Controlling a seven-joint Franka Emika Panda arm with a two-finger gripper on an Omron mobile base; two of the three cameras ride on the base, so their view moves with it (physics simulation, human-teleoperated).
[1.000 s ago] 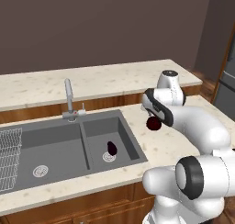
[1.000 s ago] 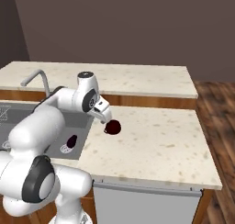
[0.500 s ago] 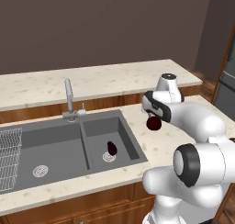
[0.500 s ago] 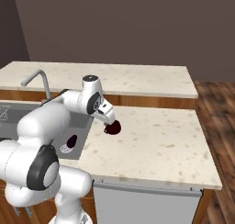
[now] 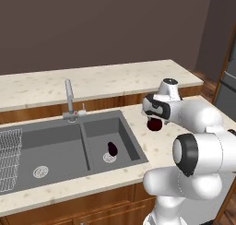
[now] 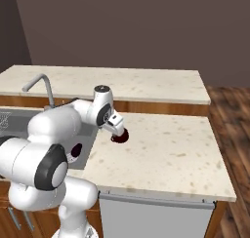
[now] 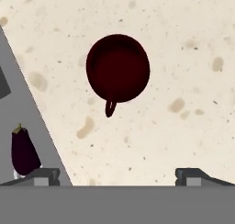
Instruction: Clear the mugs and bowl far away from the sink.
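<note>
Still, gripper hangs wide-open above maroon mug, handle at 6 o'clock, probably close enough to sink edge for a nudge to tip it in.

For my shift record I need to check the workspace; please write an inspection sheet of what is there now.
Surface: speckled beige counter beside the dark grey sink.
Job's things: one dark maroon mug stands upright on the counter, close to the sink edge, handle toward the camera in the hand view.
Clutter: an eggplant lies in the right sink basin; wire rack at the left basin.
End effector: open, directly above the mug, not touching it.
Cables: nothing seen.
Surroundings: silver faucet behind the sink, raised back counter, wooden floor.
</note>
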